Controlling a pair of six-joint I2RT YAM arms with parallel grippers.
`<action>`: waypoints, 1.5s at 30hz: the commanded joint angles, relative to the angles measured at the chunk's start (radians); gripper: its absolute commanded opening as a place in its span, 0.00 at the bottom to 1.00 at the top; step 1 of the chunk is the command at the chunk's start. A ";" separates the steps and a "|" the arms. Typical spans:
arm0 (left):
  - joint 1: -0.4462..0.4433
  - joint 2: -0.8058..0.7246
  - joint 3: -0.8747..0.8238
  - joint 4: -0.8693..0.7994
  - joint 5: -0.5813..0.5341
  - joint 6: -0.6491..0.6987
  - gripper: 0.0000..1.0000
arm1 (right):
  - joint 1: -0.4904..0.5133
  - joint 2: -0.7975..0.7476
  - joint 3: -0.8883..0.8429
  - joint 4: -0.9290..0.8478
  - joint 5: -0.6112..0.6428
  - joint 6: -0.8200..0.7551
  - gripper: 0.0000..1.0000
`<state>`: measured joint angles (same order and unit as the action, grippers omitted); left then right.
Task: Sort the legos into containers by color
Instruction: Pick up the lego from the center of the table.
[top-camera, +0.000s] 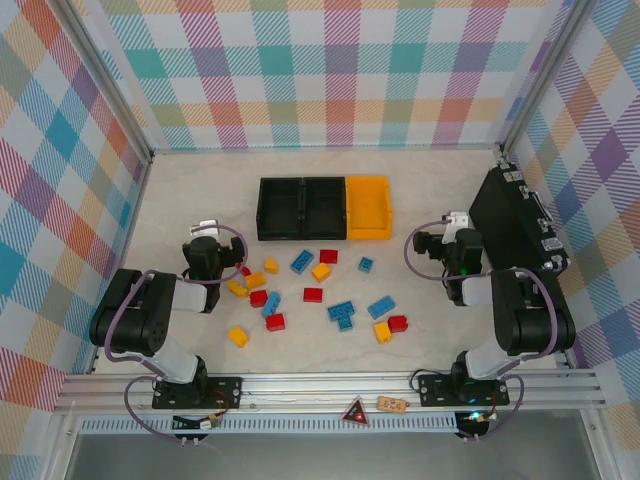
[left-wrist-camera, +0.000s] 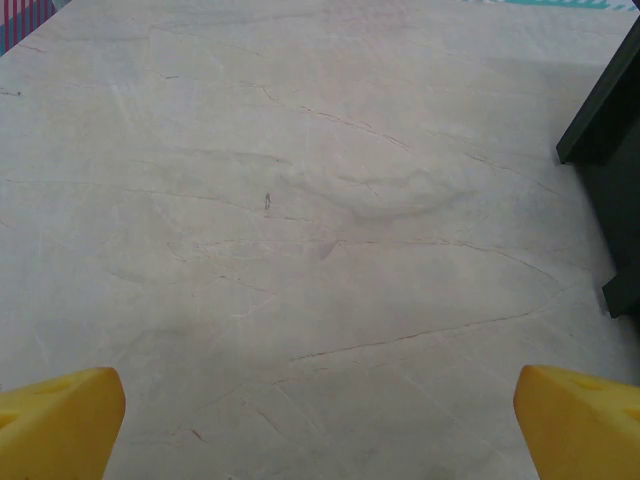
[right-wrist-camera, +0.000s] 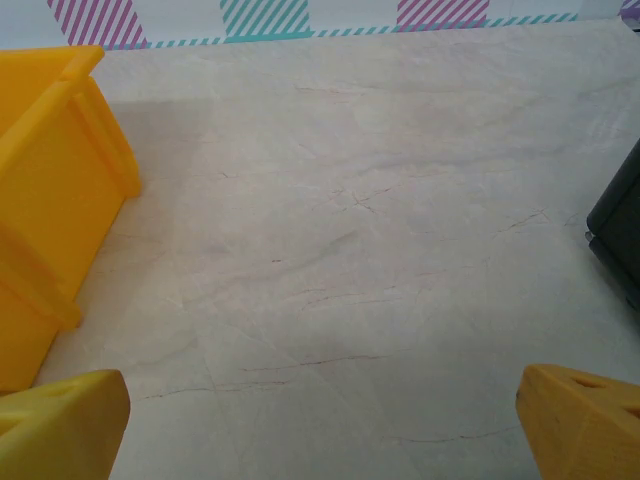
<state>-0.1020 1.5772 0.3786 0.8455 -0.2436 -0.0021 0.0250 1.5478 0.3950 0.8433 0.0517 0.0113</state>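
The table (top-camera: 420, 170) across the middle of the frame is pale, matt and smooth, veined like marble. The legos (top-camera: 343, 314) on it are glossy hard plastic. Above them, the yellow-orange bin (top-camera: 368, 207) and the two black bins (top-camera: 302, 208) look like smooth moulded plastic. Along the bottom runs a brushed metal rail (top-camera: 330, 385).

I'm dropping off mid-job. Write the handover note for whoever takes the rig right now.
Left gripper: open, empty, over bare table, left of the black bins.
Right gripper: open, empty, between the yellow-orange bin and the black case.
Legos: yellow, red and blue, all loose on the table in front of the bins.
Done: nothing sorted; no brick seen in any bin.
Left: every brick, sorted by color.
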 joint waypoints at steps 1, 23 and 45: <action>0.004 0.003 0.023 0.035 0.012 0.016 1.00 | -0.006 -0.008 0.011 0.002 0.001 0.009 0.99; 0.004 0.003 0.024 0.035 0.011 0.017 1.00 | -0.004 -0.008 0.011 0.000 0.001 0.009 0.99; 0.004 -0.019 0.027 0.009 -0.017 0.007 0.99 | -0.004 -0.047 0.027 -0.053 0.007 0.011 0.99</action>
<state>-0.1020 1.5761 0.3786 0.8433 -0.2462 -0.0021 0.0250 1.5444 0.3962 0.8326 0.0521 0.0116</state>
